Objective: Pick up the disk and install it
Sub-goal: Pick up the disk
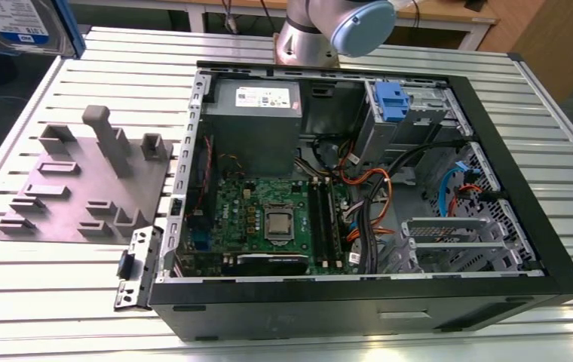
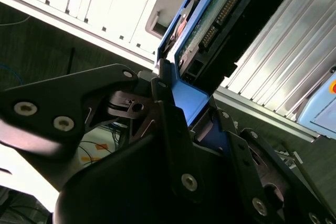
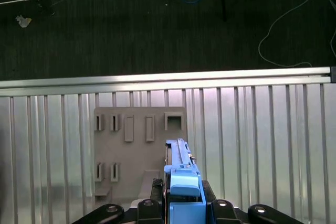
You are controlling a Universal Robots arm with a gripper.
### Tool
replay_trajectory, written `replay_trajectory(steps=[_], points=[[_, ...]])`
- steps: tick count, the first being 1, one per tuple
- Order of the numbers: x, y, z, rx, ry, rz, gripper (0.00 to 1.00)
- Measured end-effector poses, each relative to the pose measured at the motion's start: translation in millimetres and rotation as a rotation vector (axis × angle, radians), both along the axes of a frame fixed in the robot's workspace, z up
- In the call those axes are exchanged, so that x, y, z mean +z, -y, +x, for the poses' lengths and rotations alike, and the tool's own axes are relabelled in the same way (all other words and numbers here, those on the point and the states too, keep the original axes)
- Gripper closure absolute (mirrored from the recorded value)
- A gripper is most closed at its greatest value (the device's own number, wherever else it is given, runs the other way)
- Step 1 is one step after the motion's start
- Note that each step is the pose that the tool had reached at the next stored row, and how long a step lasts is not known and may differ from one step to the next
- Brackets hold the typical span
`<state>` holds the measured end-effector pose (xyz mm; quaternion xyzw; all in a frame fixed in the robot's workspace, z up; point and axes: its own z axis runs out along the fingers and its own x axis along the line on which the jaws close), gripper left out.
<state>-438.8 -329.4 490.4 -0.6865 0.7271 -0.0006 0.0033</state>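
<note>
The end effector (image 3: 185, 205) is clamped on the blue carrier end of the disk (image 3: 180, 158), which hangs above the grey fixture plate (image 3: 136, 129) on the tabletop (image 3: 262, 129). The disk is stiff, probably dense and shock-sensitive, so grip the carrier, not the circuit board.

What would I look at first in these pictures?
The big open computer case sits in the middle of the slatted metal table, its green board and coloured wires showing. The disk, blue-framed, is up at the exterior view's top left; the first wrist view shows the gripper clamped on it. A grey holder plate lies beside the case, on the exterior view's left.
</note>
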Motion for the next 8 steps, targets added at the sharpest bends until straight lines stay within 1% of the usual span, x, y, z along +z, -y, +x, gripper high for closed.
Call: replay_trajectory(steps=[3,5,6,8], points=[[4.8,0.0,0.0,0.000,-0.0001,0.0000,0.64],[4.8,0.1,0.0,0.000,0.0001,0.0001,0.64],[4.7,0.9,-0.1,0.000,0.0002,0.0001,0.64],[4.8,3.9,0.0,0.000,0.0001,0.0001,0.64]])
